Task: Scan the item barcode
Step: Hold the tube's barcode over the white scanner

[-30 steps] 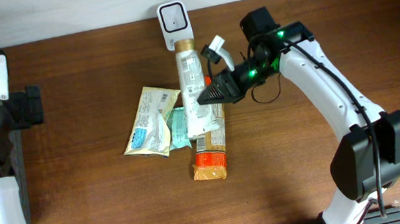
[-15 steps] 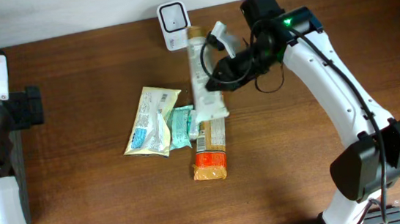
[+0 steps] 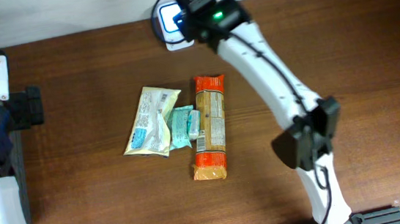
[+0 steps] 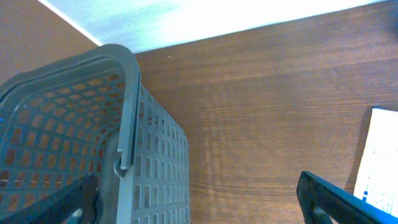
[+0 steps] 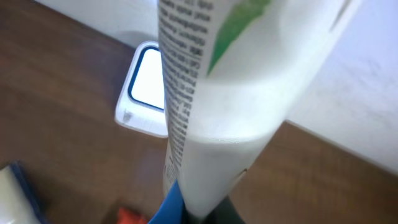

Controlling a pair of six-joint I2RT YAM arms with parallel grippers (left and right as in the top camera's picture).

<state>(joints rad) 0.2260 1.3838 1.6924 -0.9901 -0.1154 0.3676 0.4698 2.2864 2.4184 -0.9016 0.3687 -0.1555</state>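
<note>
A white tube (image 5: 217,93) with green print and black small text fills the right wrist view, standing on end. My right gripper (image 5: 200,210) is shut on its lower end. Just behind it lies the white barcode scanner (image 5: 148,87), its square window facing up. In the overhead view the scanner (image 3: 170,19) sits at the table's back edge with the right arm (image 3: 253,48) stretched over it, and the tube is hidden. My left gripper (image 4: 202,200) hangs open at the far left with nothing between its fingers.
A cream pouch (image 3: 153,120), a teal packet (image 3: 183,126) and an orange-ended snack packet (image 3: 210,126) lie together mid-table. A grey slatted basket (image 4: 93,130) stands under the left gripper at the left edge.
The right arm has swung the tube up and back, from above the packets to over the scanner. The orange-ended packet now shows uncovered. The left arm has not moved.
</note>
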